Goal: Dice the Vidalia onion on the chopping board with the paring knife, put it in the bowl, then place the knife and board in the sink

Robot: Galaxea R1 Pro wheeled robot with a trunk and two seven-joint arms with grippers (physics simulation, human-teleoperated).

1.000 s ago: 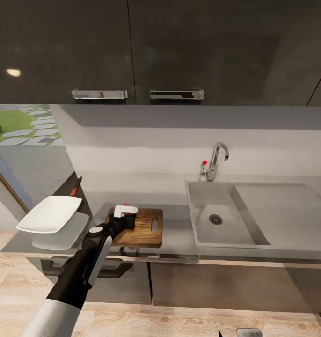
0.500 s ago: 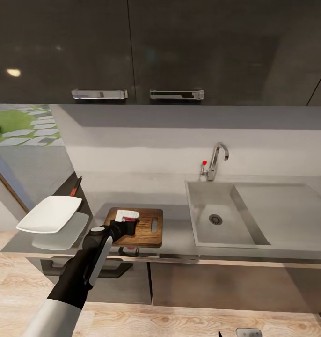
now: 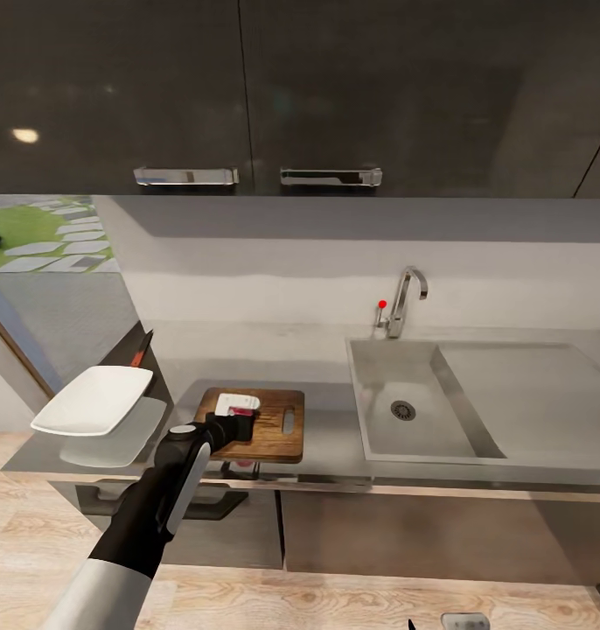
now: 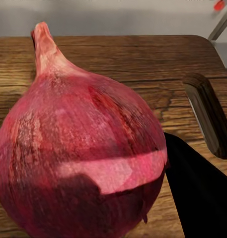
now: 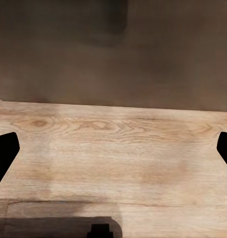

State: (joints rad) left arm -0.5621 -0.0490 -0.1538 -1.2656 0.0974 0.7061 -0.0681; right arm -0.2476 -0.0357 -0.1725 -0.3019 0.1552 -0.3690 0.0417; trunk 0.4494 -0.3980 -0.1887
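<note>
The Vidalia onion (image 4: 78,148), red-skinned with a pointed stem, looms close in the left wrist view, just over the brown wooden chopping board (image 4: 143,64). Black fingers (image 4: 202,198) press against its sides, so my left gripper (image 3: 240,415) is shut on it above the left part of the board (image 3: 278,429). The paring knife (image 3: 140,353) lies with its red handle behind the white bowl (image 3: 94,398) at the left end of the grey countertop (image 3: 331,437). The sink (image 3: 379,372) lies to the board's right. My right gripper (image 5: 113,153) hangs open over the wooden floor.
A chrome tap (image 3: 405,302) with a red knob stands behind the basin, with the flat drainboard (image 3: 532,394) to its right. Dark wall cabinets (image 3: 247,96) with bar handles hang overhead. The counter's front edge runs just below the board.
My left gripper has come down a little with the onion, closer to the board's surface. The right arm and the camera have not moved.
</note>
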